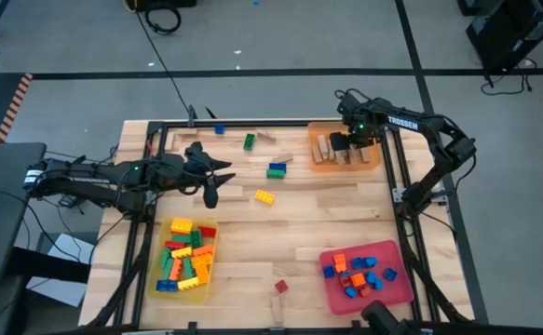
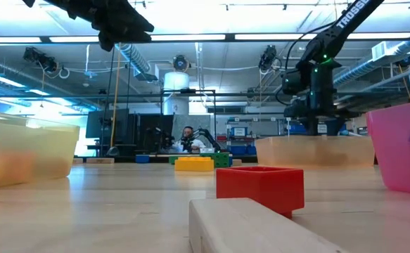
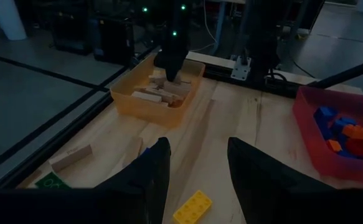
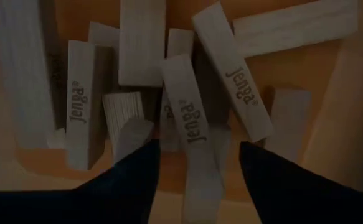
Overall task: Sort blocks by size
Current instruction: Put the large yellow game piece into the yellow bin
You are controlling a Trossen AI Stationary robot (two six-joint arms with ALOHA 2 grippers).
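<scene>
Over the orange tray (image 1: 319, 164), the open right hand (image 4: 197, 165) hovers above printed tan wooden blocks (image 4: 184, 118).

Tan wooden blocks (image 1: 334, 149) lie jumbled in the orange tray (image 1: 375, 162) at the table's far right corner, several printed with a brand name, overlapping at mixed angles. Mid-sized plastic bricks (image 1: 185, 256) in yellow, red, green and orange fill the yellow tray (image 1: 156, 249) near the left front. Small blue, orange and red bricks (image 1: 359, 274) sit in the red tray (image 1: 397, 291) at the right front corner. Loose on the table (image 1: 336, 209): a yellow brick (image 1: 265, 196), a green brick touching a blue one (image 1: 277, 170), a green brick (image 1: 250, 141), a blue brick (image 1: 220, 129), and a red brick (image 1: 281, 287) beside a wooden piece (image 1: 278, 305) at the front edge.
</scene>
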